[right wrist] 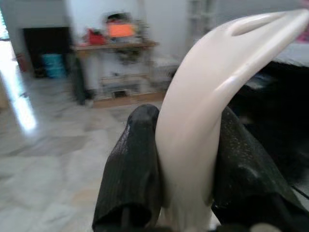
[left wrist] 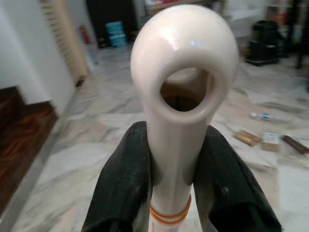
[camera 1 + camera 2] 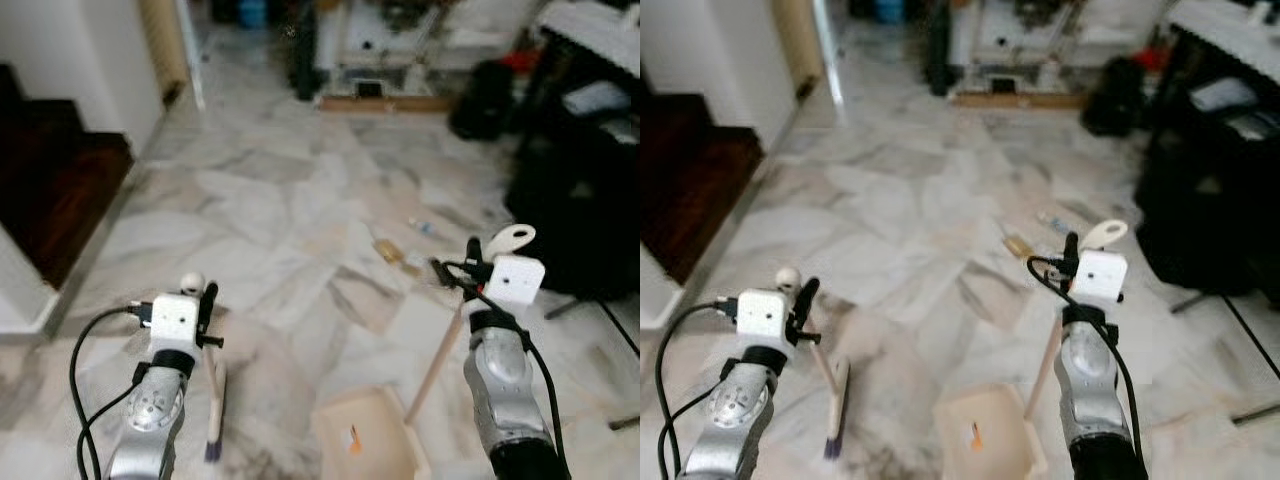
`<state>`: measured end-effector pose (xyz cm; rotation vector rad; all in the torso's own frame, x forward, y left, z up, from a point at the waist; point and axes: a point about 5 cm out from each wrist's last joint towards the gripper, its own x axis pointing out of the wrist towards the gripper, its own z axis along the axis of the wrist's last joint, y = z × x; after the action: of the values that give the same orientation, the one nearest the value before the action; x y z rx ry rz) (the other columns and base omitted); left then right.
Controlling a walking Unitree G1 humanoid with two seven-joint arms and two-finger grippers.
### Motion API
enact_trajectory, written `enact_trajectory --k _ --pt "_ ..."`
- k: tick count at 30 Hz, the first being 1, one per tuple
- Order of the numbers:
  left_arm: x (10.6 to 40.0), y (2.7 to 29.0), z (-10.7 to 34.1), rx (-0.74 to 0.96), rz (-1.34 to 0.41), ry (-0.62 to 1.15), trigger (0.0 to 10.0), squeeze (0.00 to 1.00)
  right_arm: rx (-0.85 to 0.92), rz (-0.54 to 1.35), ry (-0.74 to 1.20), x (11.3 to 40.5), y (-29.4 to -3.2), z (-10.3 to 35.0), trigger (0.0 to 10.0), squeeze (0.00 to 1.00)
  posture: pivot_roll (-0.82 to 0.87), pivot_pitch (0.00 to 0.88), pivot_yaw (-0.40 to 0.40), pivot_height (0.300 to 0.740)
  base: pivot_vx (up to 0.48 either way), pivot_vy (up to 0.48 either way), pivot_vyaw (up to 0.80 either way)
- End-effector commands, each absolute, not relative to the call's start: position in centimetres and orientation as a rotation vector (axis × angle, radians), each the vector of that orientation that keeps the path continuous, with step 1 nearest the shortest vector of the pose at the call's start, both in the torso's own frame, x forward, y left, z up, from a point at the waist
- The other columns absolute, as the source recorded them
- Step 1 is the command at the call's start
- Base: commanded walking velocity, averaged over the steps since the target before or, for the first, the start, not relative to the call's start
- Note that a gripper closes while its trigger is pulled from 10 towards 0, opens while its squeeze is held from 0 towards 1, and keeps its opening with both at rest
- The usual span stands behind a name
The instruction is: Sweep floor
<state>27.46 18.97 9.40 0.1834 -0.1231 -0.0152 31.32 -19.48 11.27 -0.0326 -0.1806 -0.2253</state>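
Observation:
My left gripper [image 3: 206, 302] is shut on the cream broom handle [image 2: 181, 96], whose looped end sticks out past the black fingers [image 2: 120, 183]. The broom's head [image 3: 214, 420] hangs low by the marble floor at the front left. My right gripper [image 3: 468, 268] is shut on the dustpan's long cream handle [image 1: 212, 92]. The cream dustpan [image 3: 375, 450] rests on the floor between my arms, with a small orange scrap [image 3: 354, 438] inside. Litter lies ahead on the floor: a small bottle [image 3: 421, 226], a brown piece [image 3: 386, 250] and a little box [image 3: 411, 264].
Dark wooden steps [image 3: 60, 190] rise on the left beside a white wall. Black furniture [image 3: 580, 200] and a black bag [image 3: 485, 100] crowd the right. A low shelf unit [image 3: 385, 70] stands at the back. Thin stand legs [image 3: 600, 310] lie at the right.

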Motion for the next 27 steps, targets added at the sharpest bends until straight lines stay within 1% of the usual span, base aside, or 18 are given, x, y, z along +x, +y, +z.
enact_trajectory --k 1,13,19,25,27 --pt "27.67 18.49 10.29 0.190 -0.036 -0.172 10.0 0.00 -0.040 -0.233 -0.209 31.38 -19.77 11.88 10.0 0.00 -0.07 0.000 0.008 0.740 0.000 0.000 -0.80" --pt "27.76 18.30 10.25 0.176 -0.043 -0.173 10.0 0.00 -0.039 -0.231 -0.214 31.36 -19.77 11.90 10.0 0.00 -0.07 0.000 0.006 0.740 0.000 0.000 -0.80" --pt "27.93 18.11 10.46 0.110 -0.037 -0.173 10.0 0.00 -0.042 -0.220 -0.215 31.29 -19.70 11.86 10.0 0.00 -0.07 0.003 0.001 0.740 0.000 0.000 0.00" --pt "28.02 17.88 10.28 0.112 -0.044 -0.156 10.0 0.00 -0.048 -0.205 -0.211 31.21 -19.67 11.80 10.0 0.00 -0.08 0.021 -0.002 0.740 0.000 0.000 0.00" --pt "28.02 17.85 10.27 0.109 -0.045 -0.156 10.0 0.00 -0.049 -0.205 -0.213 31.19 -19.69 11.83 10.0 0.00 -0.08 0.021 -0.002 0.740 0.240 0.000 0.00"
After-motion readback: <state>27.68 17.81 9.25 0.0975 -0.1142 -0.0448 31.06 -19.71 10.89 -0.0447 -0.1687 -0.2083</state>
